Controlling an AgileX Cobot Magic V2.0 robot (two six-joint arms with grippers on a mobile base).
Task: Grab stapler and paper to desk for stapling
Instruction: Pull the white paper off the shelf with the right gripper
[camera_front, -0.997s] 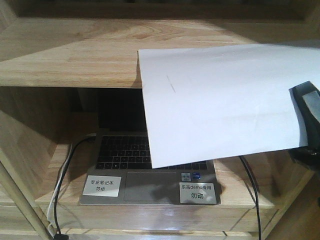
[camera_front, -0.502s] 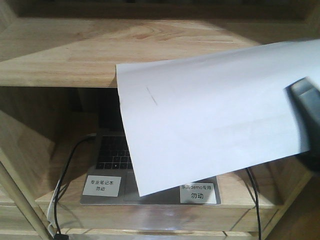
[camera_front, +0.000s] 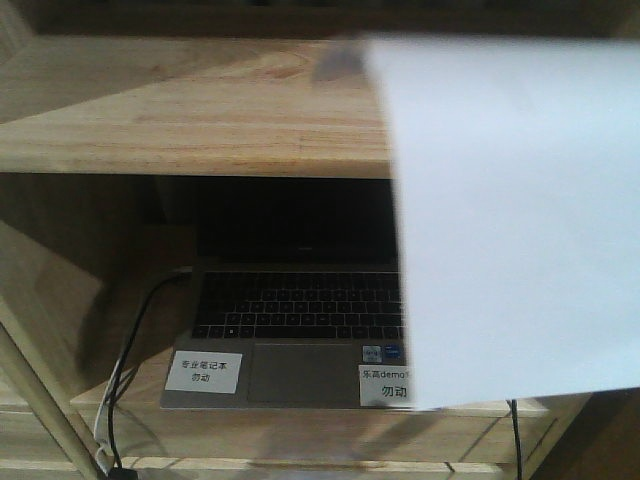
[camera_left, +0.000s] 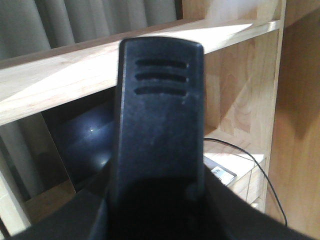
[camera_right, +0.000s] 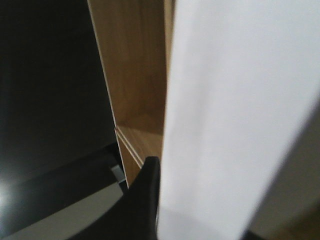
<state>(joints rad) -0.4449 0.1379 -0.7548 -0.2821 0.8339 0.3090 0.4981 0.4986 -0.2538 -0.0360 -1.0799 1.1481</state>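
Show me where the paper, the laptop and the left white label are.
paper (camera_front: 520, 220): front view, middle of the sheet.
laptop (camera_front: 290, 305): front view, on its keyboard.
left white label (camera_front: 203, 372): front view, its printed centre.

Smooth matt white paper (camera_front: 510, 220), grained pale wood shelf (camera_front: 190, 110)

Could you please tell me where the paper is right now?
In the front view the paper hangs raised on the right, in front of the shelf, covering the right end of the laptop.
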